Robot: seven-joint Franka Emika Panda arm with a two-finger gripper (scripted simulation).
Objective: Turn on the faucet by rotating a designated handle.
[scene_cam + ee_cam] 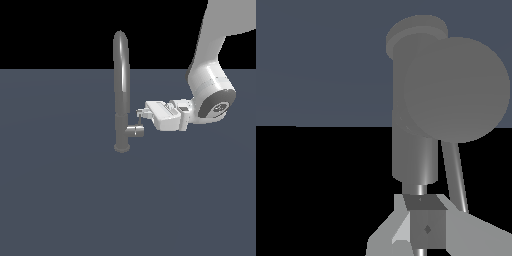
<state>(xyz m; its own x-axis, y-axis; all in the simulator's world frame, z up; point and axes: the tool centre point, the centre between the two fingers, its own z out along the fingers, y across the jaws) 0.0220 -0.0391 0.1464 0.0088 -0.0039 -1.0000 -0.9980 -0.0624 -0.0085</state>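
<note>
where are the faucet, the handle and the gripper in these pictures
faucet [120, 90], exterior view, on the upright column below the arch
handle [139, 116], exterior view, on the thin lever above the side stub
gripper [141, 113], exterior view, between the fingertips by the lever

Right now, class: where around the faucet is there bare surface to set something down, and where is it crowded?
Bare: the wide floor on the exterior view's left of the faucet, and all the floor in front of its base. Crowded: the exterior view's right of the column, where the gripper meets the handle.
</note>
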